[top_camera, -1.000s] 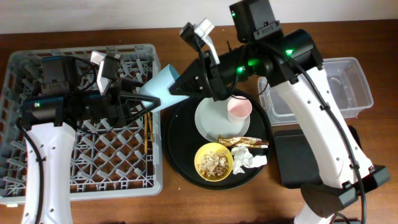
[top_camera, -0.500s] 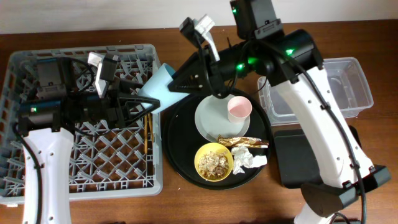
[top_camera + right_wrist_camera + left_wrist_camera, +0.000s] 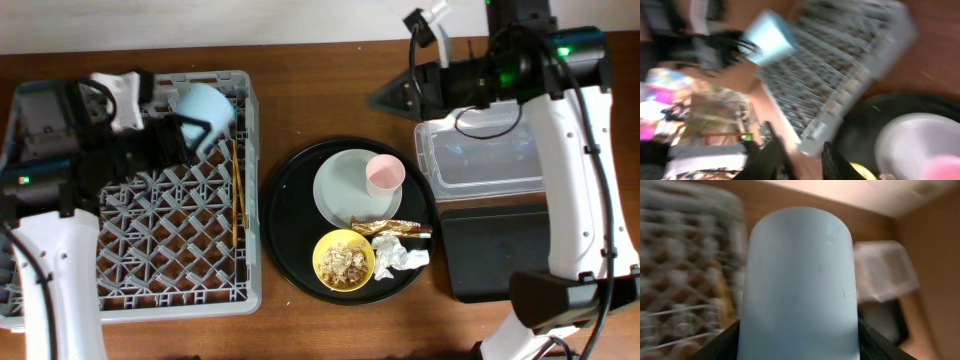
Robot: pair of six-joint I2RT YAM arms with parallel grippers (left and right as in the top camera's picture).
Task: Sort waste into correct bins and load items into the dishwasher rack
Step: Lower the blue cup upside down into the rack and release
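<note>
Brown wooden worktop [image 3: 285,330] carried the grey rack [image 3: 170,297] at the left, and loading it seemed the step in hand, with most of its grid free. Past the round black tray [image 3: 285,240], the right end effector [image 3: 385,98] hung near the clear tub [image 3: 500,170], fingers seemingly parted and empty, though blurred. The left end effector [image 3: 185,128] gripped the blue cup [image 3: 203,108] over the rack's far right corner; next it needed setting between pegs, clear of the wall and the chopsticks [image 3: 236,195].
</note>
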